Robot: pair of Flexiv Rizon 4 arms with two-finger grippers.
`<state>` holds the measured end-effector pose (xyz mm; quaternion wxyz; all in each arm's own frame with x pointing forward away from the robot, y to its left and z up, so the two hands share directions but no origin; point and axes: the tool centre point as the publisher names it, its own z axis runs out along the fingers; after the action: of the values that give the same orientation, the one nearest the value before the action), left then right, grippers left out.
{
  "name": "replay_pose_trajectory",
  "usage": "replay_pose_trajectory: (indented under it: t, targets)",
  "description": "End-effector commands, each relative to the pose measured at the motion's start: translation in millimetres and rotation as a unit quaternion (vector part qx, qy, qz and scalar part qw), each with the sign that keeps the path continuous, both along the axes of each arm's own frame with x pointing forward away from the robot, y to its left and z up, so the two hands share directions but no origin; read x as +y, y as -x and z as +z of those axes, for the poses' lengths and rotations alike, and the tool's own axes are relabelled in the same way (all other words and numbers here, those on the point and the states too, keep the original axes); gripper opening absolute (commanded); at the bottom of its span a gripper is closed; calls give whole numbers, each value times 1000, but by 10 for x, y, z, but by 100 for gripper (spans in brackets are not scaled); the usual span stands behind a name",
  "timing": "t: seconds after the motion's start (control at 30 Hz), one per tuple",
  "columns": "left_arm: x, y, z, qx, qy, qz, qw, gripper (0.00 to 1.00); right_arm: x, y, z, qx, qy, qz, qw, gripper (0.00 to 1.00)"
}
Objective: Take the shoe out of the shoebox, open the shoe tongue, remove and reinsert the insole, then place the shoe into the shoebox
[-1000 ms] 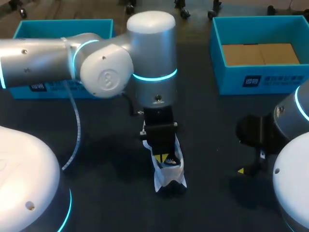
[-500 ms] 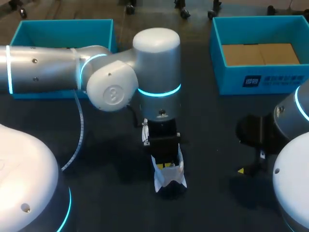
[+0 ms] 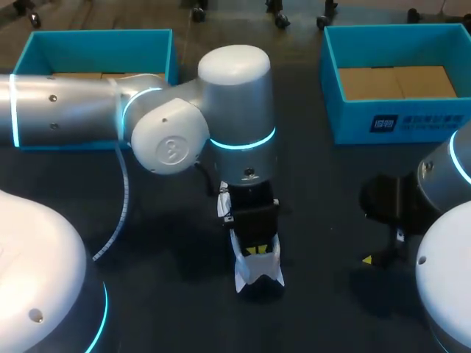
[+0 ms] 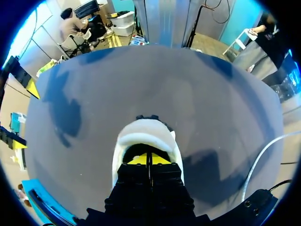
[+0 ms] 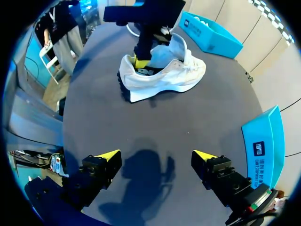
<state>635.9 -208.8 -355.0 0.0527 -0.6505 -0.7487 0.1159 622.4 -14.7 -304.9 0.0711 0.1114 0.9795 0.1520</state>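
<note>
Our white shoe (image 3: 259,271) stands on its sole on the dark bench (image 3: 331,191), near the middle and outside both boxes. The head view shows only its heel end. The rest is covered by our left arm (image 3: 221,125), which comes in from the left and hangs straight over it.

In the left wrist view the black fingers fill the foreground and hide most of the shoe's opening, so only the curved white heel collar (image 4: 146,129) shows ahead of them. The left jaws stand narrow, their yellow tips (image 4: 140,159) side by side with a thin seam between, down inside the shoe's mouth. We cannot tell whether anything thin is pinched in that seam, and the insole is hidden by the fingers. The right wrist view shows the shoe from the side: the tongue (image 5: 176,44) stands lifted, and the left fingers dip in behind it, toward the heel.

Our right arm (image 3: 449,272) is largely cut off at the head view's right edge. The right jaws stand wide over bare bench, holding nothing, well apart from the shoe. The teal shoebox (image 3: 353,125) sits at the right rear with its brown floor showing. A second teal box (image 3: 96,40) at the left rear is partly hidden behind the left arm.
</note>
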Motion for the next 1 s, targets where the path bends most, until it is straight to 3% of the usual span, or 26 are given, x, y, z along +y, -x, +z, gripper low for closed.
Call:
replay_pose_trajectory:
  t: [0.03,0.37,0.77,1.0]
  targets:
    - [-62,18,-42,6,-5,-1,1000,0,-8,18,3,-1,0,0,1000,100]
    - [-7,53,-420,31,-17,-8,999,0,-8,18,3,-1,0,0,1000,100]
    - [-34,-87,-42,-6,58,8,998,0,-8,18,3,-1,0,0,1000,100]
    - [-162,-110,-239,-16,88,10,996,0,-8,18,3,-1,0,0,1000,100]
